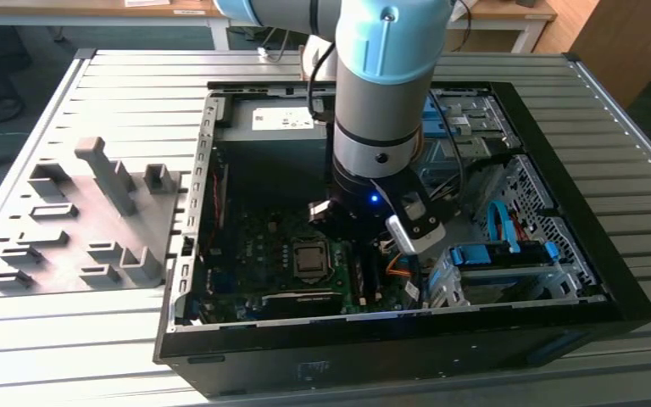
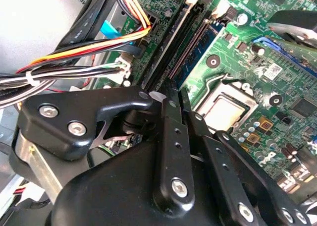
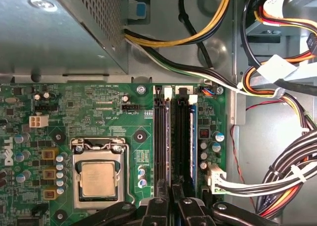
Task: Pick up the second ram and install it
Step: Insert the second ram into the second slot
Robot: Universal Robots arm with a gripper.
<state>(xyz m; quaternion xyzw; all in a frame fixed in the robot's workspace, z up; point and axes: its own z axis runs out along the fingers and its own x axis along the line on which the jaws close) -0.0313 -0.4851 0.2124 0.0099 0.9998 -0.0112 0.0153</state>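
My gripper (image 1: 354,242) is deep inside the open computer case (image 1: 303,356), over the memory slots beside the CPU socket (image 3: 97,179). Its fingers (image 2: 171,137) are drawn together, shut on a long, thin dark stick, the second ram (image 3: 171,141). The stick stands on edge in line with a black slot, and its dark side (image 2: 171,47) runs away from the fingertips. I cannot tell how deep it sits in the slot. Another blue-green memory stick (image 3: 193,137) stands in the slot nearest the cables.
Bundles of black, white, orange and yellow cables (image 3: 277,181) hang close beside the slots. A perforated metal power supply box (image 3: 59,32) is beyond the board. A drive cage with blue parts (image 1: 495,263) is at the exterior view's right. A grey fixture (image 1: 88,220) lies outside the case.
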